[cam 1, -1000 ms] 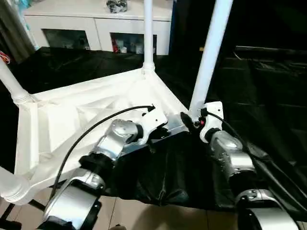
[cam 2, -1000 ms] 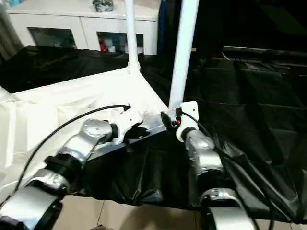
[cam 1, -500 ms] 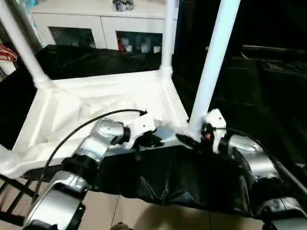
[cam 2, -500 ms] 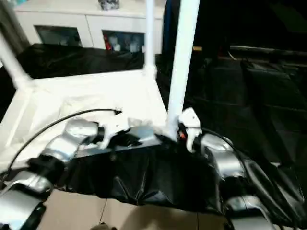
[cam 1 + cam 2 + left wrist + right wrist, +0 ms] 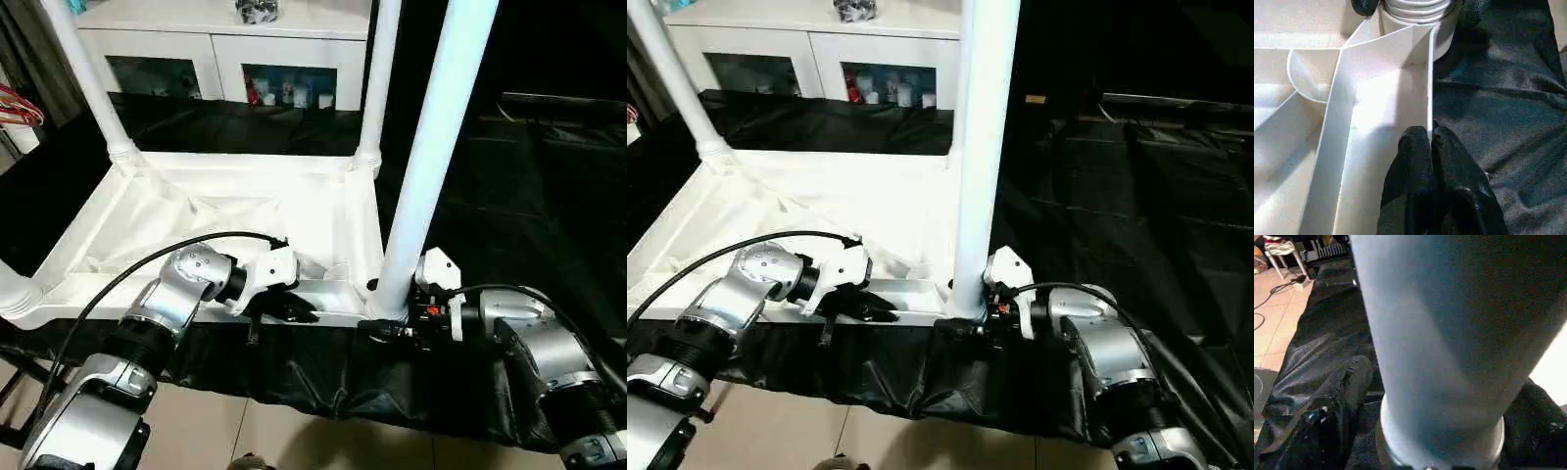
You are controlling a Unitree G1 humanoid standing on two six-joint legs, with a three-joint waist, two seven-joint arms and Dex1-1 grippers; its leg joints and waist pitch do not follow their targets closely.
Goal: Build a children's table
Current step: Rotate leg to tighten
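The white children's table lies upside down on black cloth, its ribbed underside facing up. Legs stand in its corner sockets: two at the far corners, one thick in the foreground at the near right corner, and one at the near left edge. My left gripper is shut on the near rim, its black fingertips pinching the thin rim wall. My right gripper is shut on the base of the near right leg, a finger on either side.
A white cabinet with glass doors stands behind the table. Black cloth covers the surface and hangs over its near edge. Tiled floor lies below. A small stool stands on the floor to the side.
The table has swung round: its near right corner came toward me, and the near rim now lies square to me. Both grippers kept their holds. My view shifted a little too.
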